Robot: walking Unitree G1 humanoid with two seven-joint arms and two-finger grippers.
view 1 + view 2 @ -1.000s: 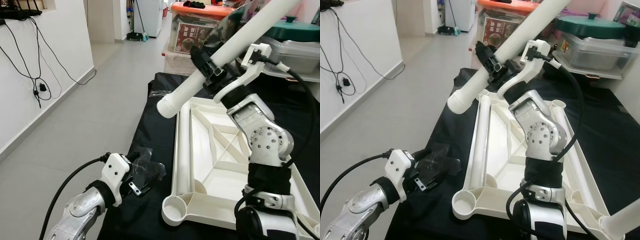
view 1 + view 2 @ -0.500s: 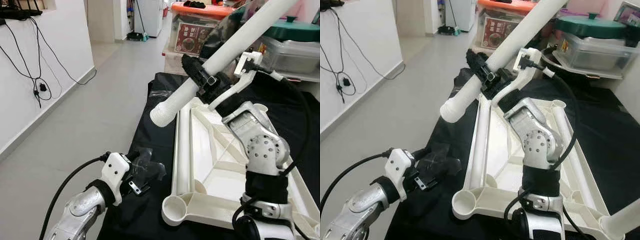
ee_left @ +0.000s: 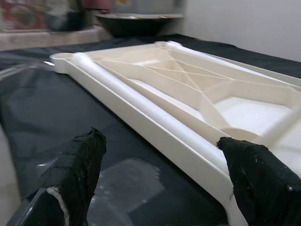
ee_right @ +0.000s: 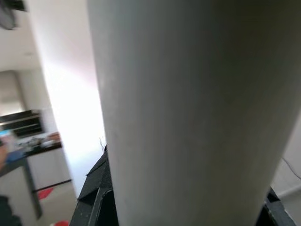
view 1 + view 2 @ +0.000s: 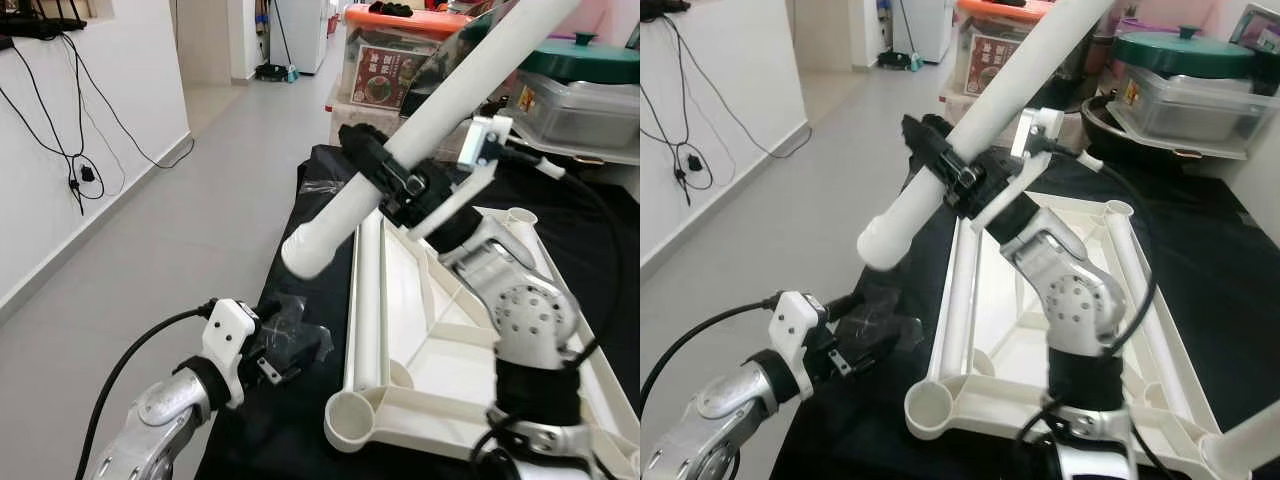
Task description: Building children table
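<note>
The left hand (image 5: 275, 352) hangs open near the table top (image 5: 420, 330) on the black surface (image 5: 300, 250). The right hand (image 5: 385, 175) grips one white leg (image 5: 440, 95), tilted above the table top. Held mid-length, the leg may swing wide of the corner socket (image 5: 350, 412). I count one table top and one held leg.

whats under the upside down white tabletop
A black cloth lies under the white tabletop, spreading past its edges, with a clear plastic sheet on it near the left gripper. Whatever supports the cloth is covered.
</note>
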